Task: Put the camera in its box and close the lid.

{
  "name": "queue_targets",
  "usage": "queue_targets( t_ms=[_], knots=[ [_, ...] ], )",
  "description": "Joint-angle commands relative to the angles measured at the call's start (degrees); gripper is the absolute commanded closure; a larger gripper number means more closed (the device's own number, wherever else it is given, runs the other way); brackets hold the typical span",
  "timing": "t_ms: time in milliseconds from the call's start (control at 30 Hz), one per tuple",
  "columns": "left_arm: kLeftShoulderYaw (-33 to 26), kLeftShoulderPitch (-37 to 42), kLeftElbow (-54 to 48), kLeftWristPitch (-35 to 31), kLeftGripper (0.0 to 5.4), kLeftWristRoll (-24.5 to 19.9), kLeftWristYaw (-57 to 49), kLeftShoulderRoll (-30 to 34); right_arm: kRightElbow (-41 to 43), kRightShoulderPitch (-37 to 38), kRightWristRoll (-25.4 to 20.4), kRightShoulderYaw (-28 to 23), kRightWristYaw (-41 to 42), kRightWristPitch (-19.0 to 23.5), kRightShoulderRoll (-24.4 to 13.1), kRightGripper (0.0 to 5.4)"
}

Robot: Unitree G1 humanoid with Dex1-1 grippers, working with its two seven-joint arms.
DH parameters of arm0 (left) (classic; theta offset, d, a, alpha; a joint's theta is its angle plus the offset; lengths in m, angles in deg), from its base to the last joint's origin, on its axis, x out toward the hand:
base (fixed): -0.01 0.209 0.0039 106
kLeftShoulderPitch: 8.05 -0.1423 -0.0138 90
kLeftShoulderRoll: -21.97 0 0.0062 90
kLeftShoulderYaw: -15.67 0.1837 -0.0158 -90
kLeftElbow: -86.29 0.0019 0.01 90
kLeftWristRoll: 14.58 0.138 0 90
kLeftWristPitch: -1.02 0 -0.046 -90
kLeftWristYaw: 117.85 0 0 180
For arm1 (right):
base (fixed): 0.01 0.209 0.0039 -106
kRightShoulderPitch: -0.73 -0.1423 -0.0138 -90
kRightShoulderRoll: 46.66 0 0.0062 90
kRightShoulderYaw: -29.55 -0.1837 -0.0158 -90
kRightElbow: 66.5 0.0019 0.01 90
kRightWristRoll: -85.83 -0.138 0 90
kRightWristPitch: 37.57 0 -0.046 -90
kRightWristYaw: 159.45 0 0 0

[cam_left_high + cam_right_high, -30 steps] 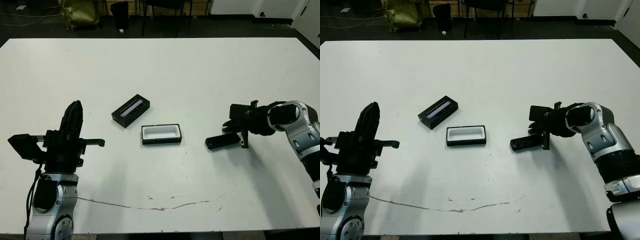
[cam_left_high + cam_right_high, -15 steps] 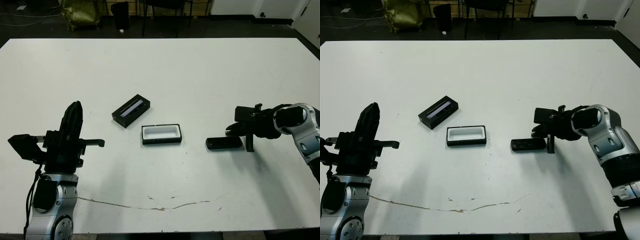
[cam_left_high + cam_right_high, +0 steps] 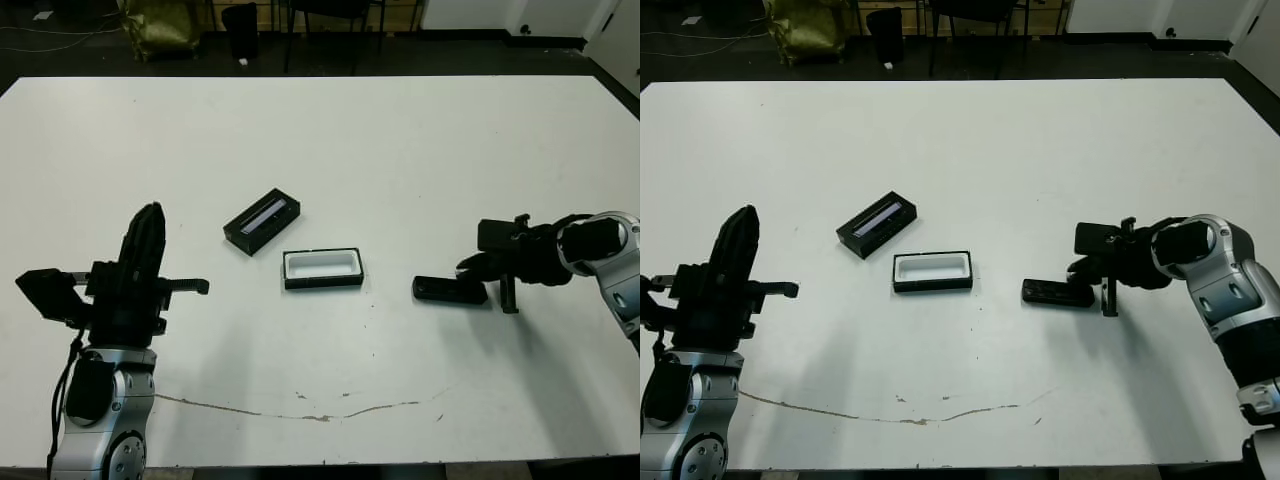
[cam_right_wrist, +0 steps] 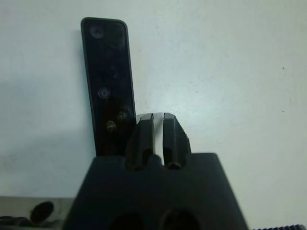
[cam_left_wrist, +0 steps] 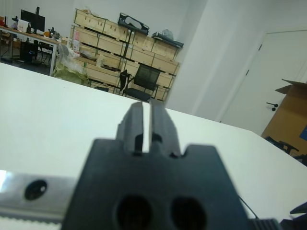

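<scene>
Pincers both closed and empty: our right pincer (image 4: 158, 132) sits just beside the camera (image 3: 449, 290), our left pincer (image 5: 147, 122) hovers near-left. Box (image 3: 322, 268) and lid (image 3: 262, 221) lie mid-surface (image 3: 400, 140). Chairs (image 5: 142, 80) and crates (image 5: 110, 50) stand beyond.

I see a white tabletop (image 3: 400, 150) carrying three things: the lid (image 3: 262, 221) lies angled, the open box (image 3: 322, 268) sits just beside it, nearer me, and the camera (image 3: 449, 290) lies flat, well to the box's right.
</scene>
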Motion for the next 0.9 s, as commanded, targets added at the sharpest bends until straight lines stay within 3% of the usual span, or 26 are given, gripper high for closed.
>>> queue_targets(
  t_ms=[33,367,900],
  knots=[
    [-0.21,-1.01,0.06,-0.91,5.39,0.07,-0.51,0.27,1.07,1.78,0.21,-0.22,0.23,0.63,-1.44,5.4],
    [-0.54,-1.12,0.05,-0.63,5.39,-0.31,0.06,0.64,6.51,3.97,-1.2,-0.56,2.4,5.7,-3.22,5.4],
    [-0.36,-1.26,-0.58,-1.53,5.39,-0.39,-0.17,0.53,13.4,8.01,-5.88,-1.84,5.37,9.98,-5.82,5.4]
  ],
)
